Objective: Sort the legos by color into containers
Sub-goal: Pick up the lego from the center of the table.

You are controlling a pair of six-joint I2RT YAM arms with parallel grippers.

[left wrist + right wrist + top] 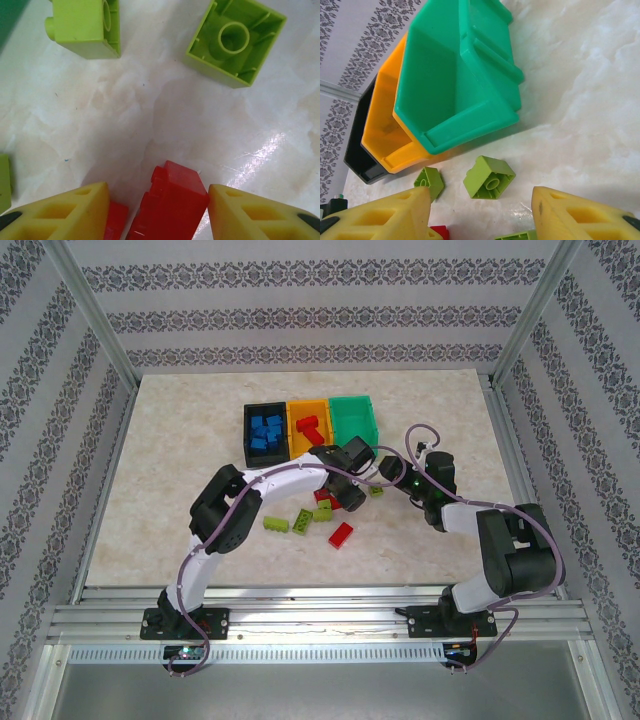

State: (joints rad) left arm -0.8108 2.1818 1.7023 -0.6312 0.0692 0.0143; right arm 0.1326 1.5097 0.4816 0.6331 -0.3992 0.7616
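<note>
Top view: the black bin, orange bin and green bin stand side by side at upper centre. Loose bricks, lime and red, lie mid-worktop.

Left wrist: the left pincer, at the bottom edge, is closing on a red brick.

Right wrist: the right pincer stands apart with nothing between its fingers. A lime brick lies just above it.

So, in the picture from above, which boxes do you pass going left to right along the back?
Black bin holding blue bricks → orange-yellow bin holding two red bricks → green bin.
</note>
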